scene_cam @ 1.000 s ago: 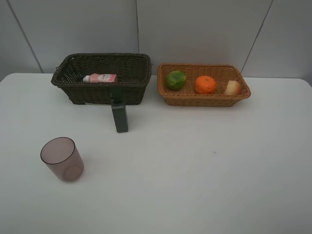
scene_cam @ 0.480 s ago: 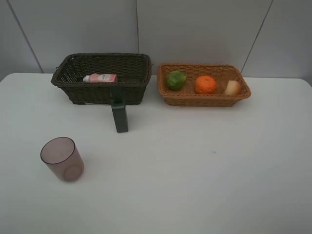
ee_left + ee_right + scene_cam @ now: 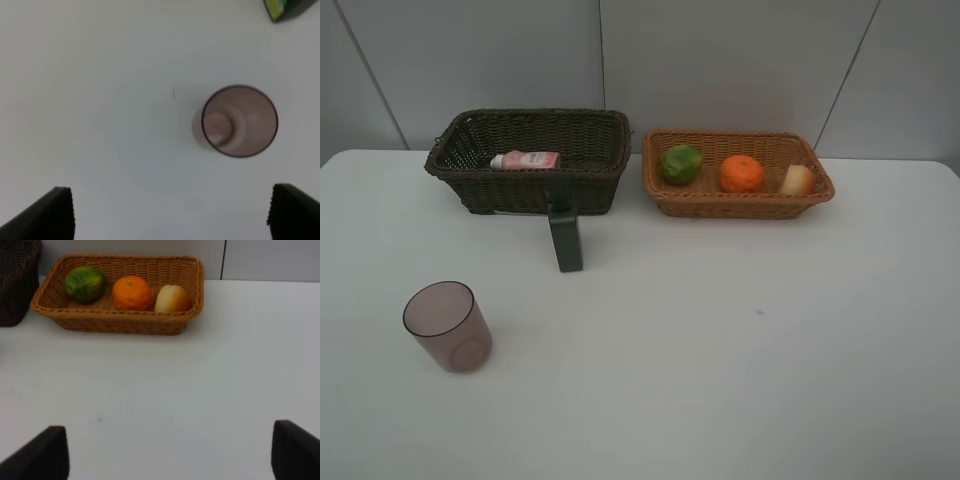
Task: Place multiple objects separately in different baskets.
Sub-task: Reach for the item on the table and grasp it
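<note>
Two grippers here, and both are spread wide with nothing in them. The left gripper [image 3: 170,216] is angled down at the white tabletop [image 3: 720,350]. Only its dark fingertips [image 3: 50,215] show, one at each side of the wrist view. The mauve cup [image 3: 240,121] sits out ahead of them, upright with its mouth open, not between the fingers. A corner of the dark green bottle [image 3: 287,7] peeks in further out.

The right gripper [image 3: 170,454] is just as open, with bare tabletop between its tips. Past it is the tan basket [image 3: 120,322], holding the green lime [image 3: 85,284], the mandarin [image 3: 132,293] and a pale yellowish-red fruit [image 3: 172,299] in a row, the last two not quite touching.

In the high view neither arm shows up. The dark brown basket [image 3: 530,185] stands just beside the tan one, with the pink bottle [image 3: 526,160] lying on its side inside. The green bottle stands upright right in front of it; I can't tell if they touch. The cup is well apart from both baskets.
</note>
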{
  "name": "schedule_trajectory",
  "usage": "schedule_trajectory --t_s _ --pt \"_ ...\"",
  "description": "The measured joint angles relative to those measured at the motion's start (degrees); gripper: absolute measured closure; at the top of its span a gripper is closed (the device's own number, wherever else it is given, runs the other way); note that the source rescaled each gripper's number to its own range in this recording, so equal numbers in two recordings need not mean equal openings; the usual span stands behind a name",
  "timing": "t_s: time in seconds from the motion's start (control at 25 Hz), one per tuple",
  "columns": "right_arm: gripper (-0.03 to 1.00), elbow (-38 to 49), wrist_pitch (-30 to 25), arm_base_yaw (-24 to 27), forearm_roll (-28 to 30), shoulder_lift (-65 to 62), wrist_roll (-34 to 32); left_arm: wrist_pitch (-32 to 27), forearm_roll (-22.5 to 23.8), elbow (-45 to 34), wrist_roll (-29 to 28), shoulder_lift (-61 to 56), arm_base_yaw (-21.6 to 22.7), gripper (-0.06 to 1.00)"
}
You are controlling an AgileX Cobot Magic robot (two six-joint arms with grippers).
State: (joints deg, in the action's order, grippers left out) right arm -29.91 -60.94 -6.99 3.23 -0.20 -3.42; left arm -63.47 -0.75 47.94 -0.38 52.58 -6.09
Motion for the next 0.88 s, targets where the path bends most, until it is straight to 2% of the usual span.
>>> schedule_trajectory --t_s 0.12,0.32,0.52,0.68,0.88 --pt "0.24 0.0 0.0 0.0 0.0 0.0 0.0 -1.0 0.7 0.0 3.7 7.9 -1.7 -0.06" --pt "0.24 0.0 0.0 0.0 0.0 0.0 0.0 -0.7 1.3 0.0 16.5 18.2 -4.8 -0.06" --pt "0.24 0.0 0.0 0.0 0.0 0.0 0.0 4.7 1.3 0.0 28.8 25.4 -8.0 -0.06" --pt "0.24 0.0 0.0 0.0 0.0 0.0 0.0 9.7 1.5 0.0 32.6 28.9 -8.1 -0.06" --pt "0.24 0.0 0.0 0.0 0.0 0.0 0.0 15.6 1.9 -1.2 33.3 30.3 -8.1 -0.06"
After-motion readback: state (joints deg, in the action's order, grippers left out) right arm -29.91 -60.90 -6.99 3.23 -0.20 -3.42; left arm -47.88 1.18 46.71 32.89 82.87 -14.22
